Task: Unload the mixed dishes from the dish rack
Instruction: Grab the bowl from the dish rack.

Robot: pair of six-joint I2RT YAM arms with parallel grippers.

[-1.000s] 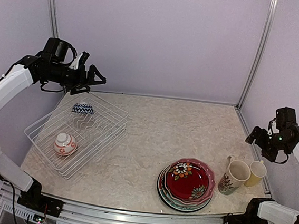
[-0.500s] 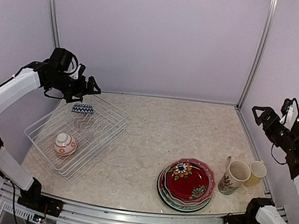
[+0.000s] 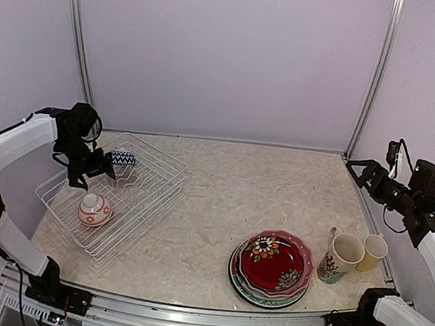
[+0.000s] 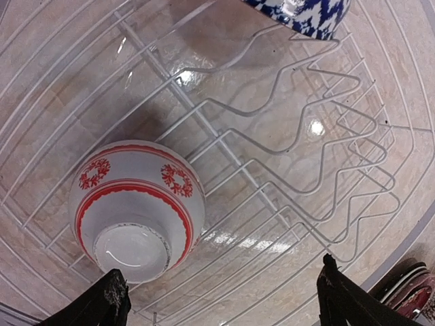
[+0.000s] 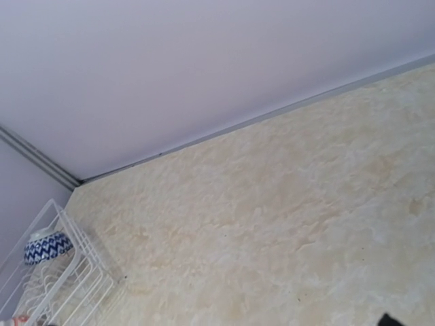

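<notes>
Lowered since the earlier frames: the left fingers (image 3: 93, 171), previously raised behind the rack's far left corner, are now recorded low over the rack (image 3: 150, 178), between the two bowls. The right fingers (image 3: 359, 170) have been shifted slightly inward and are held above the far right edge of the counter (image 3: 214, 201), well apart from all dishes.

The left fingers are spread wide and nothing is gripped. In the left wrist view the two fingertips (image 4: 110, 304) are seen at the lower corners. The red-and-white bowl (image 4: 136, 210) is seen beyond them, untouched, its base ring turned toward that camera. This red-and-white bowl (image 3: 94, 209) is lying on the rack's wires near the front left. The blue bowl (image 3: 122, 157) is seated at the rack's far edge.

The right fingers are spread wide open; only a dark speck is caught in the right wrist view.

Outside the rack, noted on the counter at front right: stacked plates (image 3: 272, 270), a red floral one on top. Near them a cream mug (image 3: 341, 256) and a yellow mug (image 3: 374, 251) are set close together.
</notes>
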